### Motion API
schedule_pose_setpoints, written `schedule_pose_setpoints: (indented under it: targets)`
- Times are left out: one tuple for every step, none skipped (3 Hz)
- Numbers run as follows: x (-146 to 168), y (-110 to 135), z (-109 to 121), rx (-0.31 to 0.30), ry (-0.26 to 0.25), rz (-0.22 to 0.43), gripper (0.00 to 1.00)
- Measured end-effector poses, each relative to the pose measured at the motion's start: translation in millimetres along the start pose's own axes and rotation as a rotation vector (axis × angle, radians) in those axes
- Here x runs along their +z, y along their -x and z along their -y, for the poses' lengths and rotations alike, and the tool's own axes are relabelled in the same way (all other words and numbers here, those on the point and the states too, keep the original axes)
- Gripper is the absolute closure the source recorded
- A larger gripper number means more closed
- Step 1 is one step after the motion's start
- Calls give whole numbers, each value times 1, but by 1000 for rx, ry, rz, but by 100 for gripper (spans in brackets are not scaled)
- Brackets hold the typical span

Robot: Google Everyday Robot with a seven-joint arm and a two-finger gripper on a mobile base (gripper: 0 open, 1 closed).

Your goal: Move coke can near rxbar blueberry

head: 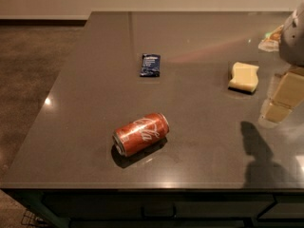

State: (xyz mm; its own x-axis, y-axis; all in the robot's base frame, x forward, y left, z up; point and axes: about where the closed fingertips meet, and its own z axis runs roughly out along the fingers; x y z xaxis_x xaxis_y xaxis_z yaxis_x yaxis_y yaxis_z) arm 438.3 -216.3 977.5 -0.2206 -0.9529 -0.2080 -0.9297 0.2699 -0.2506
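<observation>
Gripper (283,101) hangs at the right edge of the view, well above the dark counter (199,141). Can't tell how far open the claw is. It has hold of neither task item. Coke can (141,134) lies on its side, well to the claw's left and nearer the counter's front edge, apart from it. Rxbar blueberry (150,65) lies flat, far left of the claw and farther back, well apart from the can. Pale yellow sponge (244,77) sits just left of the claw. The claw's far finger shows behind the wrist, partly hidden.
</observation>
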Motion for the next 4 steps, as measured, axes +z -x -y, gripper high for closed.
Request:
schedule_pose_setpoints:
  targets:
    - [-1,1,1,2,-2,1,0]
    - [11,21,0,-73,32,-1,0]
    - [30,56,-6,-184,74,7,0]
    - [57,92,-18,-290,128,26,0]
